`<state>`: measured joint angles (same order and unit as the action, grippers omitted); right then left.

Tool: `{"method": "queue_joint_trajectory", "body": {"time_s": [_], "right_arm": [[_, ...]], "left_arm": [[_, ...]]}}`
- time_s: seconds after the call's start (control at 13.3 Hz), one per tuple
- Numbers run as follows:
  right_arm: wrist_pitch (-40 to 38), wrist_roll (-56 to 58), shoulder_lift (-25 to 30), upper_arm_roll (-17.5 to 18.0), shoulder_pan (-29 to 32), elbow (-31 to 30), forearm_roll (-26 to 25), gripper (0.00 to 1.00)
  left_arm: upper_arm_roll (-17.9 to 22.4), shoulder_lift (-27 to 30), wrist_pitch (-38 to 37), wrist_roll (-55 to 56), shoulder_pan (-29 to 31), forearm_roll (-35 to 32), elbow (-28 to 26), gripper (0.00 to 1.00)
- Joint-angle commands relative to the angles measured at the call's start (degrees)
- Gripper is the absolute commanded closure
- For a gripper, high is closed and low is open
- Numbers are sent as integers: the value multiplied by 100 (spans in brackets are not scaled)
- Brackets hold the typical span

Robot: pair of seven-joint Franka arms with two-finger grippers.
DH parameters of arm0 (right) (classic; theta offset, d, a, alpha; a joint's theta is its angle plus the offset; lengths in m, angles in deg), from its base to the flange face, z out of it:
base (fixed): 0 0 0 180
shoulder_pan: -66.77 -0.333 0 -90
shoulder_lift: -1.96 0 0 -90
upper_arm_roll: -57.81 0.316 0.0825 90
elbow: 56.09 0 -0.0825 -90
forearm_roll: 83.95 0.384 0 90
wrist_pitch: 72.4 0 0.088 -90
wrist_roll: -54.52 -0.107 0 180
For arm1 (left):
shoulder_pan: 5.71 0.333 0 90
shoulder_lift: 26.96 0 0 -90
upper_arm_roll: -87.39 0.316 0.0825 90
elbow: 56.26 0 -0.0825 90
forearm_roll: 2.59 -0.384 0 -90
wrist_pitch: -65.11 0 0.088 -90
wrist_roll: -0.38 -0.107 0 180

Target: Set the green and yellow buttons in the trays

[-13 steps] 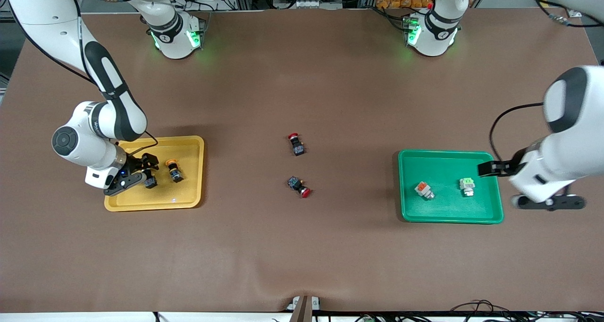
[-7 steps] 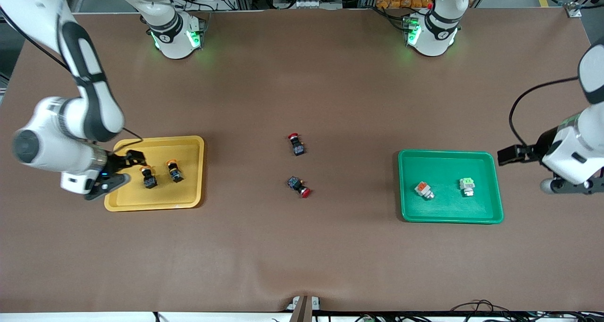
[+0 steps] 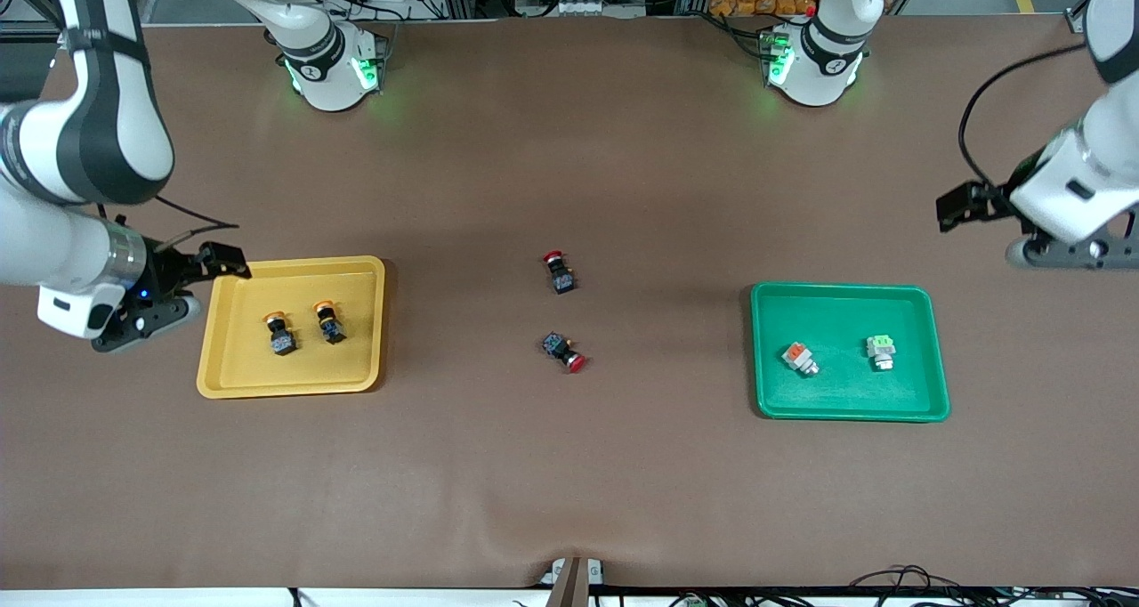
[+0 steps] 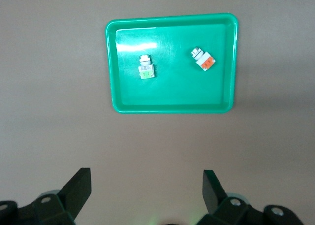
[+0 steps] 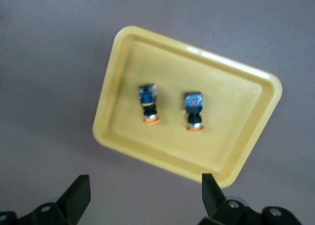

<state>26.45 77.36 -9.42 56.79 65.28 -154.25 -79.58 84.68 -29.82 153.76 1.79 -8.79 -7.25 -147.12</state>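
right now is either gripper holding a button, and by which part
Nothing is held. The left gripper and the right gripper are both open and empty.

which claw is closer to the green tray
Left. The left claw hangs open over the bare table just off the green tray at the left arm's end. The right claw, also open, is by the yellow tray.

The brown table (image 3: 569,465) carries a yellow tray (image 3: 365,322) toward the right arm's end, a green tray (image 3: 939,358) toward the left arm's end, and two red-capped buttons (image 3: 558,272) (image 3: 564,352) lying between them.
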Motion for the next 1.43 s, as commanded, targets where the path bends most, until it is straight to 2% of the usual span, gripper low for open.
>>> {"method": "queue_joint_trajectory", "body": {"time_s": [0.0, 0.3, 0.6, 0.9, 1.35], "right_arm": [[-338, -280, 451, 13, -123, -123, -234, 0], [-849, -280, 1092, 13, -150, -317, -340, 0], [-911, -376, 1663, 22, -159, -878, -358, 0], [-1052, -359, 1788, 75, 192, -923, -366, 0], [-1069, -376, 1911, 57, 176, -1038, -375, 0]], "left_arm": [[78, 250, 38, -176, 70, 315, -231, 0], [60, 277, -260, -185, 61, 316, -108, 0], [122, 215, -269, -246, 105, 290, 191, 0], [130, 216, -410, -334, 158, 316, 235, 0], [87, 127, -392, -431, 175, 71, 244, 0]]}}
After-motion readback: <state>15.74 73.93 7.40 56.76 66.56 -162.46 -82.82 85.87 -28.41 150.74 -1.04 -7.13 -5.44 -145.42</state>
